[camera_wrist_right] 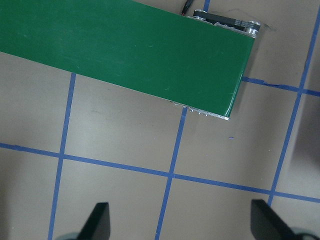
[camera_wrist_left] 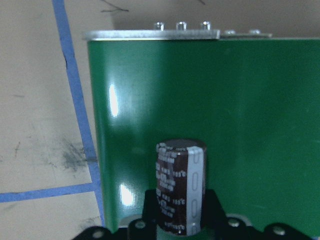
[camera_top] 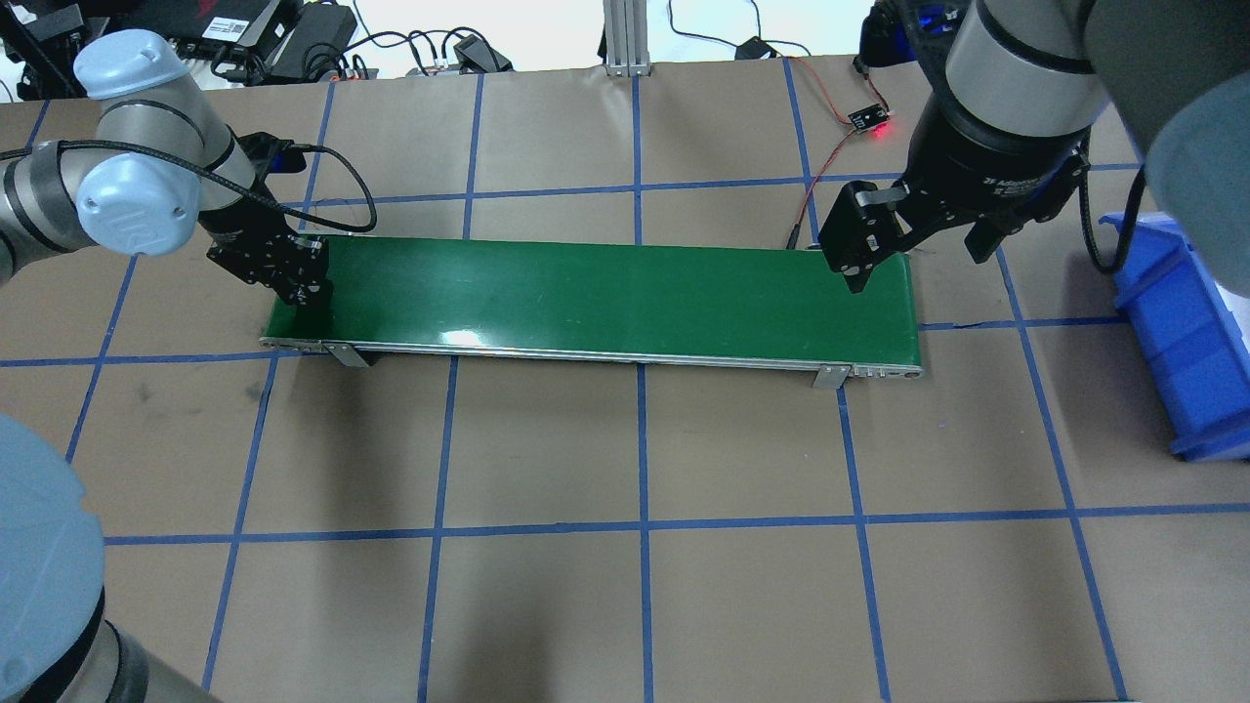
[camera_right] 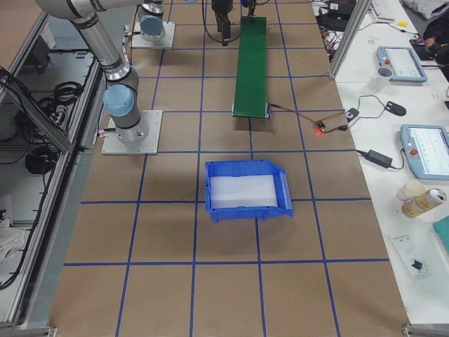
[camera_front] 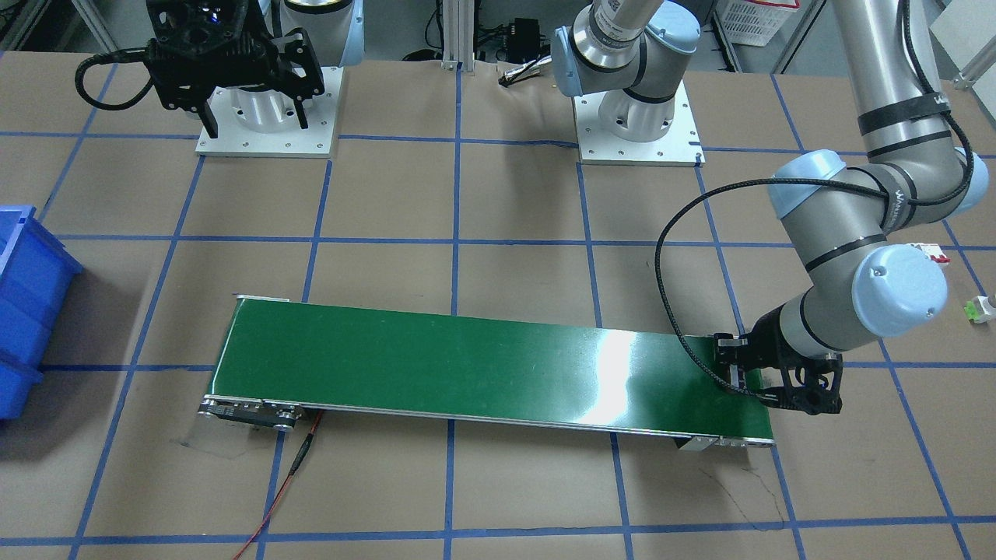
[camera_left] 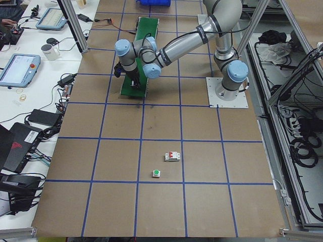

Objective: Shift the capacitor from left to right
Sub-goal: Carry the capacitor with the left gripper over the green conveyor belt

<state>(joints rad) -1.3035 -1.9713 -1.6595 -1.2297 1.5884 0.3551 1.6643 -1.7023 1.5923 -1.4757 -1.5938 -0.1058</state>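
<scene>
The capacitor [camera_wrist_left: 180, 187], a dark-brown cylinder with a grey stripe, shows clearly only in the left wrist view. It sits clamped between the fingers of my left gripper [camera_top: 298, 283], just over the left end of the green conveyor belt [camera_top: 605, 293]. I cannot tell whether it touches the belt. In the front-facing view that gripper [camera_front: 809, 389] is at the belt's right-hand end and partly hides the capacitor. My right gripper [camera_top: 918, 256] hangs open and empty above the belt's other end. Its two fingertips [camera_wrist_right: 100, 220] frame bare table in the right wrist view.
A blue bin [camera_top: 1182, 332] stands on the table beyond the belt's right end. A small board with a red light [camera_top: 869, 122] and its wires lie behind the belt. A white breaker [camera_left: 173, 157] and a green-and-white part [camera_left: 156, 173] lie far off on the left.
</scene>
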